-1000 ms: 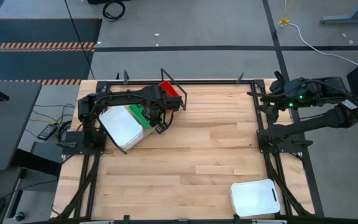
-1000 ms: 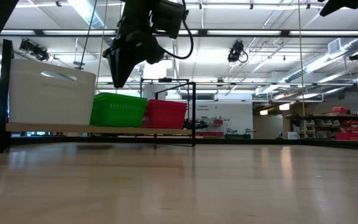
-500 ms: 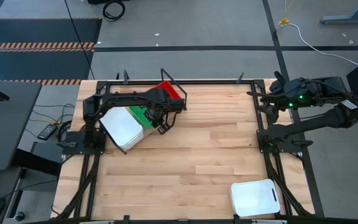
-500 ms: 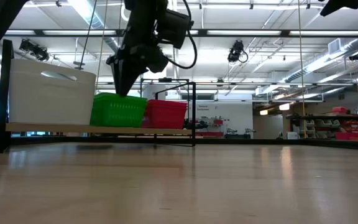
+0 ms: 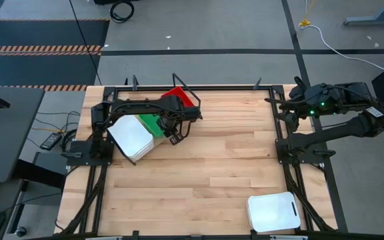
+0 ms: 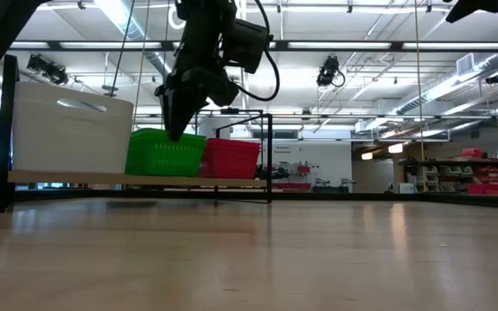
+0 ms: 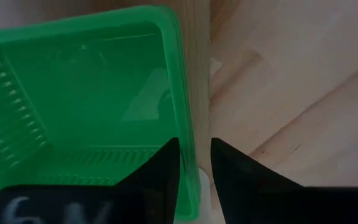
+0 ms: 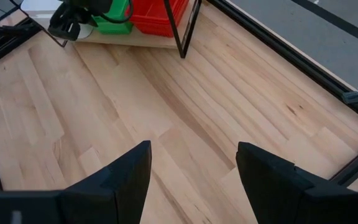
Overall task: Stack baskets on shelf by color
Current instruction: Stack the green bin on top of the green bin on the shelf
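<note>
3 colours of baskets sit on the shelf (image 6: pixel 137 180) at the upper left of your high view: a white stack (image 5: pixel 131 137), then the green basket (image 5: pixel 153 123), then the red basket (image 5: pixel 179 97) at the far end. In the low view they run white (image 6: pixel 69 126), green (image 6: pixel 164 153), red (image 6: pixel 230 158) from left to right along the plank. Your left gripper (image 7: pixel 194 163) hangs right over the green basket (image 7: pixel 86 106), its jaws narrowly parted with the basket's side rim between them; you cannot tell whether they pinch it. 1 more white basket (image 5: pixel 273 212) lies alone at the lower right of the bench (image 5: pixel 205 167), well apart from the shelf. Your right gripper (image 8: pixel 191 165) waits at the upper right of the high view with its jaws spread wide and nothing between them.
</note>
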